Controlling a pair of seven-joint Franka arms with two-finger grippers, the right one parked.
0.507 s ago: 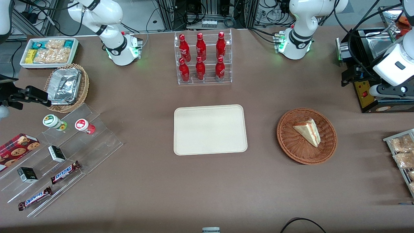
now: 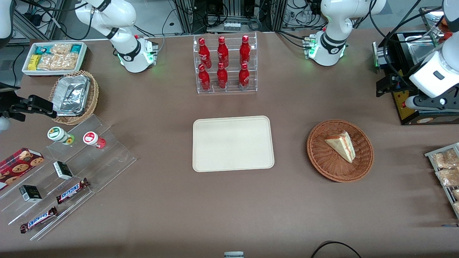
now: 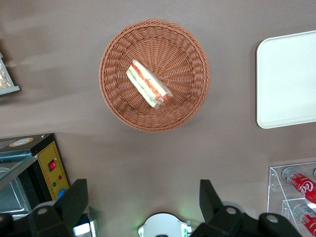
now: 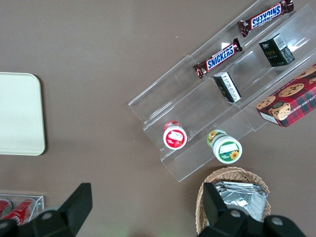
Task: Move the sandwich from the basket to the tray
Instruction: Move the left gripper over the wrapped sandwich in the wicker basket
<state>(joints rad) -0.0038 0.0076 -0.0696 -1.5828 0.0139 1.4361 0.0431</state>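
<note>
In the basket (image 2: 340, 150) the sandwich (image 2: 341, 146) lies untouched, tray (image 2: 233, 143) bare toward the parked arm's end. Farther off, I've got the gripper (image 3: 143, 210) high over the table near the black machine (image 2: 401, 104), jaws spread; since half a second ago the arm has hardly moved, so approach has barely begun. Bottle rack (image 2: 225, 64) stands clear; nothing blocks my descent.

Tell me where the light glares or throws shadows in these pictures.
Front view: crumpled foil container glares; soft shadow beside the cream rectangular tray. Left wrist view: reddish-brown wicker basket and triangular wedge sandwich evenly lit; the gripper, fingers open, hovers dark above the table.
</note>
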